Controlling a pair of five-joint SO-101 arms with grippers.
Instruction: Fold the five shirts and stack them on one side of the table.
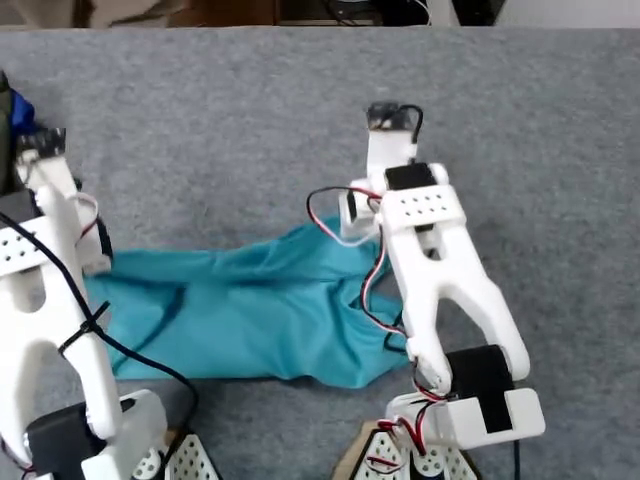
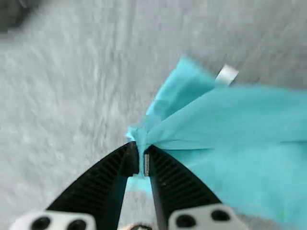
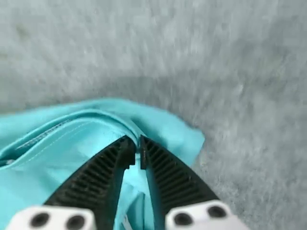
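A teal shirt (image 1: 250,310) lies stretched across the grey table between the two arms. In the left wrist view my left gripper (image 2: 139,155) is shut on a bunched corner of the teal shirt (image 2: 230,129), which carries a small white tag (image 2: 226,75). My right gripper (image 3: 135,146) is shut on a folded edge of the teal shirt (image 3: 72,139). From above, the left arm (image 1: 50,250) stands at the shirt's left end and the right arm (image 1: 420,230) at its right end, both gripper tips hidden under the arms.
Grey felt table (image 1: 520,120) is bare behind and to the right of the shirt. A dark object (image 1: 12,110) sits at the far left edge. Both arm bases (image 1: 400,440) stand at the near edge.
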